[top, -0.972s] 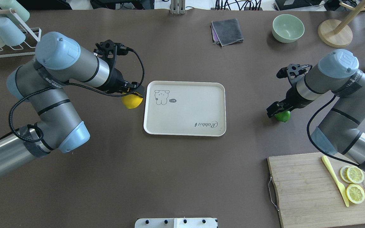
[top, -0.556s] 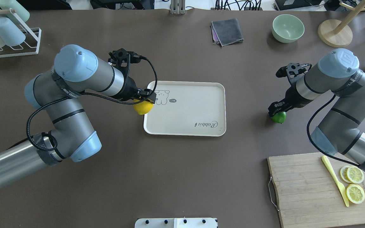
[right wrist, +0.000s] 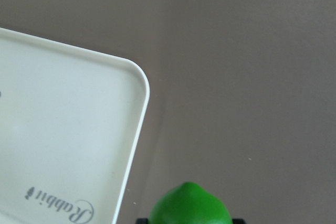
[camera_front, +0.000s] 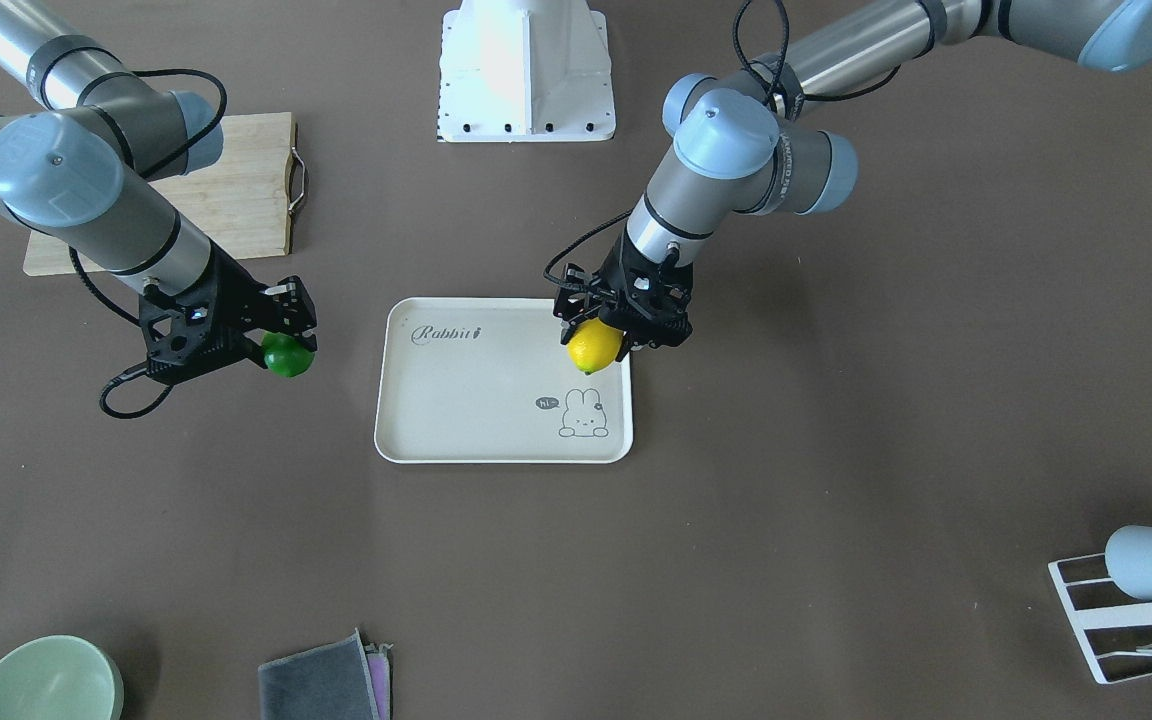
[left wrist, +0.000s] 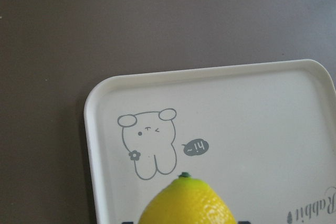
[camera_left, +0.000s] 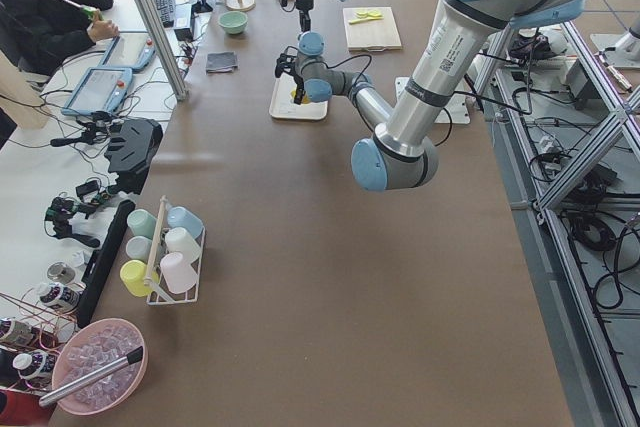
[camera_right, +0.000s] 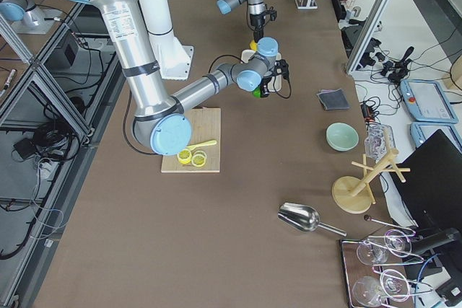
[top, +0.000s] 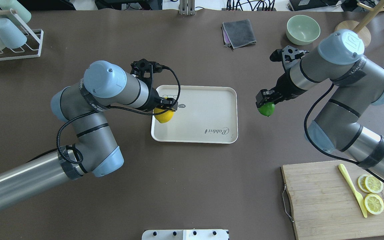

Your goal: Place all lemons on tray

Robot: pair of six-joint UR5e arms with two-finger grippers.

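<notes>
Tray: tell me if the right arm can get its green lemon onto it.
Probably yes: nothing stands between the green lemon and the tray, and the left end effector holds the yellow lemon over the opposite end.

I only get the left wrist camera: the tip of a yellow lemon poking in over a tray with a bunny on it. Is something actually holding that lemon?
Observer: Yes. The left hand is shut on the yellow lemon and holds it above the bunny end of the tray.
Visitor: Is that the only lemon?
Observer: No. The right hand grips a green lemon above the bare table, beside the tray's other end, not over it.
Visitor: Anything else lemony around?
Observer: Lemon slices lie on a wooden cutting board, off to the robot's right.
</notes>
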